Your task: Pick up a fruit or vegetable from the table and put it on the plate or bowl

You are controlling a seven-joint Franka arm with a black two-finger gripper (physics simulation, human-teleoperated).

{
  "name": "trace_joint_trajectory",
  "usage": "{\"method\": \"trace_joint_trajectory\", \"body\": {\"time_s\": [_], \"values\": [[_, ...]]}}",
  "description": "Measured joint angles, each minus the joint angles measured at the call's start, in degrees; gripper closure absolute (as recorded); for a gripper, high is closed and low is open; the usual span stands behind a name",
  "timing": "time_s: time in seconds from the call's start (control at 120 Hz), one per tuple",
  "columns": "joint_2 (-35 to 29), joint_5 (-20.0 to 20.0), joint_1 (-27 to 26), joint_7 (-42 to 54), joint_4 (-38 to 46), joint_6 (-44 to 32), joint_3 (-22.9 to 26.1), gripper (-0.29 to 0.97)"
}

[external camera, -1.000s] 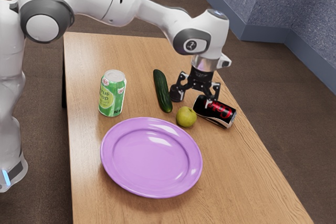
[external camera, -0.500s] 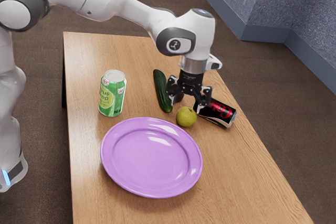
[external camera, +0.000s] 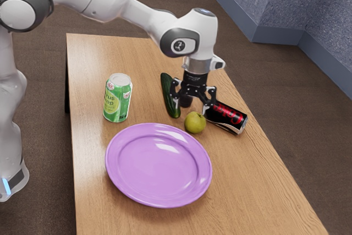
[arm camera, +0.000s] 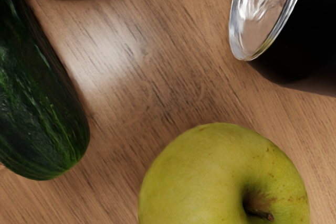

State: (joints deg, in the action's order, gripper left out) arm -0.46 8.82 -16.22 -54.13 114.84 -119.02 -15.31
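Nearer the cucumber [external camera: 168,89] now, the spread hand [external camera: 192,104] partly hides it.

A light-brown rectangular wooden surface [external camera: 258,191] is standing on a dark brown carpeted floor [external camera: 308,114], and a grey-blue fabric-covered block [external camera: 297,4] is sitting beyond it.

green can [external camera: 117,98], partial lettering "rus pop"
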Motion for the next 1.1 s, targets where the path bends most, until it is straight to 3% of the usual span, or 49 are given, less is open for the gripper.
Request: {"method": "trace_joint_trajectory", "body": {"time_s": [0.458,0.892,1.1], "values": [[1.9,-0.6,8.0,0.1,-0.7,-2.2,1.8,0.01],[3.5,-0.7,1.5,0.0,-2.1,-3.3,2.5,0.01],[2.8,-0.4,3.9,-0.1,-1.5,-3.8,2.2,0.01]]}}
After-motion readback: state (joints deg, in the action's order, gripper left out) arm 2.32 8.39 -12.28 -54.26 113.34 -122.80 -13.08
